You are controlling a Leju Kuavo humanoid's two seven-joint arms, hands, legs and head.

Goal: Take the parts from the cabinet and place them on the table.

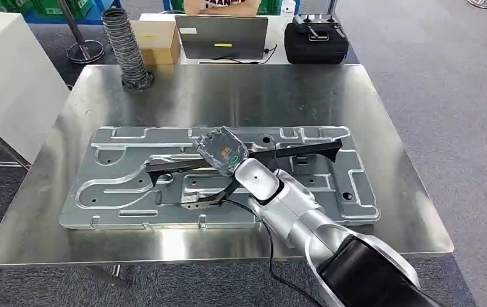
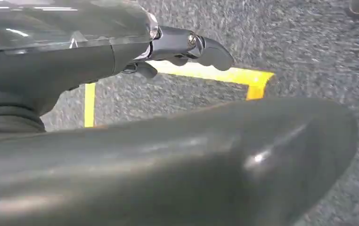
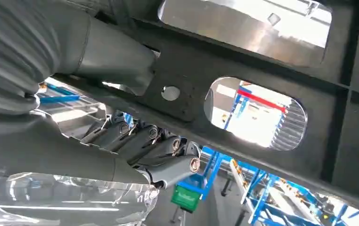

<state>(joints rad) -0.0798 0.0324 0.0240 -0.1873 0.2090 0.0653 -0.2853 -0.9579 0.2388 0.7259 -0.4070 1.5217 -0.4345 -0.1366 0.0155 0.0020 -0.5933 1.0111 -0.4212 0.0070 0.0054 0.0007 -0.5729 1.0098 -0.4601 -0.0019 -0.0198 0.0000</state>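
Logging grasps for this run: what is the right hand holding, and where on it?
The right hand grips the black frame part near its middle bar.

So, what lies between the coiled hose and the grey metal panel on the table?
Nothing: in the head view, bare steel table separates the coiled hose from the grey metal panel.

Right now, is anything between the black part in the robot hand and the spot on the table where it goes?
Nothing loose. The right robot hand holds the black frame part directly above the grey stamped panel already lying on the steel table, so the part would come down on that panel, not bare tabletop.
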